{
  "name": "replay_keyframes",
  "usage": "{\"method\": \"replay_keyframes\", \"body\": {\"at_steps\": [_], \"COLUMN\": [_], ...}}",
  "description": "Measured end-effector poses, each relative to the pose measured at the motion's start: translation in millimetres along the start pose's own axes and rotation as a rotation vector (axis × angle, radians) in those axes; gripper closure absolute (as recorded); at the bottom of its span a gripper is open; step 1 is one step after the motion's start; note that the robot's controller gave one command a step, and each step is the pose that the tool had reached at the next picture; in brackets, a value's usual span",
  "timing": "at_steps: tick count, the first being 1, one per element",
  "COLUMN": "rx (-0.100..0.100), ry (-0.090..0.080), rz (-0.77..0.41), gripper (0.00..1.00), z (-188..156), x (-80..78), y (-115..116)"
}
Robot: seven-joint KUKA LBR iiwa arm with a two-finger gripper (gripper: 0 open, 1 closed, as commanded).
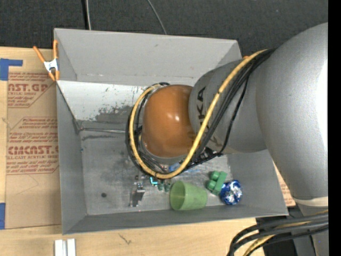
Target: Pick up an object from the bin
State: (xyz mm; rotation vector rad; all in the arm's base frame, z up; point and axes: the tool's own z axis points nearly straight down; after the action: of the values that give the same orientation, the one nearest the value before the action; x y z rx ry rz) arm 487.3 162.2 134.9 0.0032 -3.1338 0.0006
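Low in the bin (96, 143) beside a green cup (187, 196) — nothing lifted yet, gripper (139, 194) open or closed: cannot tell.

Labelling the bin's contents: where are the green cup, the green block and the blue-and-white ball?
green cup (187, 197), camera view, on its side wall.
green block (217, 181), camera view, its top face.
blue-and-white ball (231, 192), camera view, its middle.

Grey metal bin (72, 143) with dark scuffs and scratches across its floor, pale green cup (187, 196), darker green block (216, 181), ball (230, 192) mottled blue and white, my wrist cover (165, 121) glossy orange, my cables (133, 127) yellow and black, my arm (287, 116) silver-grey.
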Motion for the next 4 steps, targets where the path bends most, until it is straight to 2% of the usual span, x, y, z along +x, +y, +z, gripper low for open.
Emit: {"method": "replay_keyframes", "body": {"at_steps": [1, 2, 3, 4], "rx": [-0.006, 0.003, 0.002, 0.000], "ry": [-0.016, -0.009, -0.012, -0.027], "rz": [-0.178, -0.398, -0.384, -0.514], "gripper": [0.00, 0.00, 0.00, 0.00], "z": [61.2, 34.9, 35.1, 58.4], "x": [-11.6, 1.7, 5.2, 1.8], "y": [-67.4, -173.0, -220.1, -224.8]}}
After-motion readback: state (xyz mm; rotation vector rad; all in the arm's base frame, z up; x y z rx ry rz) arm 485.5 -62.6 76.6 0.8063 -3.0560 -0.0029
